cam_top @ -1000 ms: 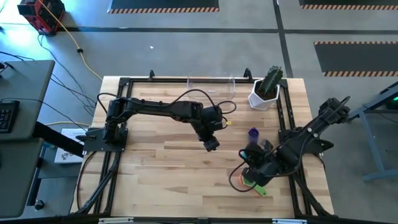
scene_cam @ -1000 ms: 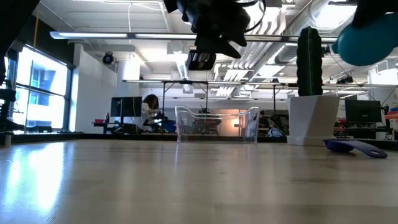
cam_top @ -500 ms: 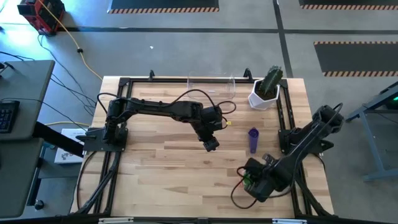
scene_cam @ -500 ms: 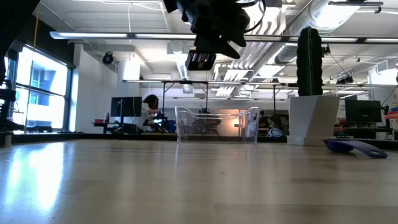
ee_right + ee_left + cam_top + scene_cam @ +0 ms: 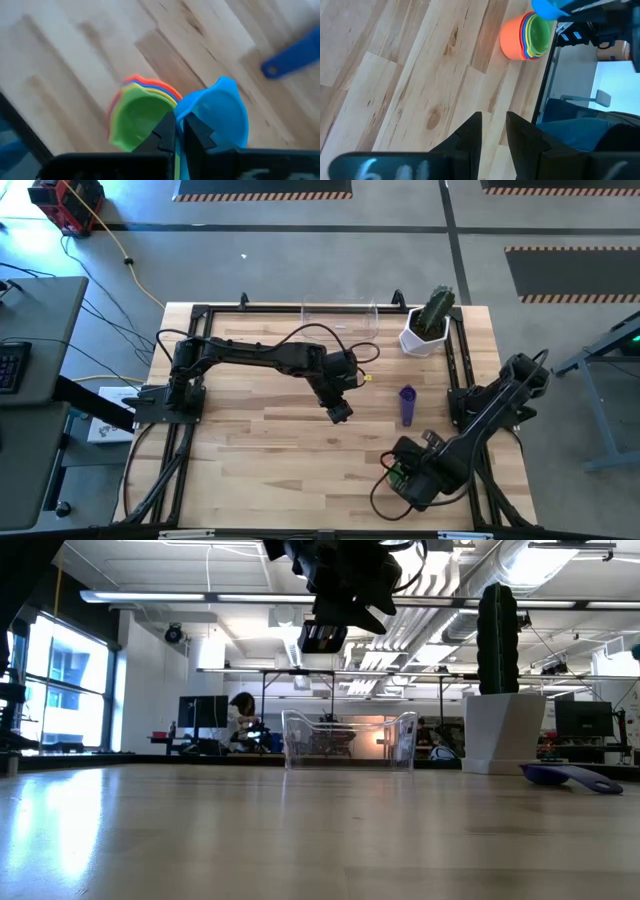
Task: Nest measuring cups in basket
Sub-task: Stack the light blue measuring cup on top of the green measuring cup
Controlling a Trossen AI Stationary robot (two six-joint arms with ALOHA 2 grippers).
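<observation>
Pinching a teal cup (image 5: pixel 220 112) — right claw (image 5: pixel 176 131) clamped, above nested stack (image 5: pixel 140 112), left claw (image 5: pixel 494 131) slightly parted — empty.

The nested cups (image 5: pixel 526 36) are orange outside, then red, blue and yellow, with green inside. The held cup (image 5: pixel 220 115) is teal. The purple cup (image 5: pixel 406 405) lies on the pale wooden table (image 5: pixel 260 440). The cactus (image 5: pixel 437 308) is green, in a white pot (image 5: pixel 418 340).

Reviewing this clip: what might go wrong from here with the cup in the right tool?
The right tool pinches only the rim of the teal cup, so it may twist or slip. The nested stack stands upright by the table edge; a nudge might knock it off. The purple cup lies apart, easily missed. The basket sits at the far edge.
</observation>
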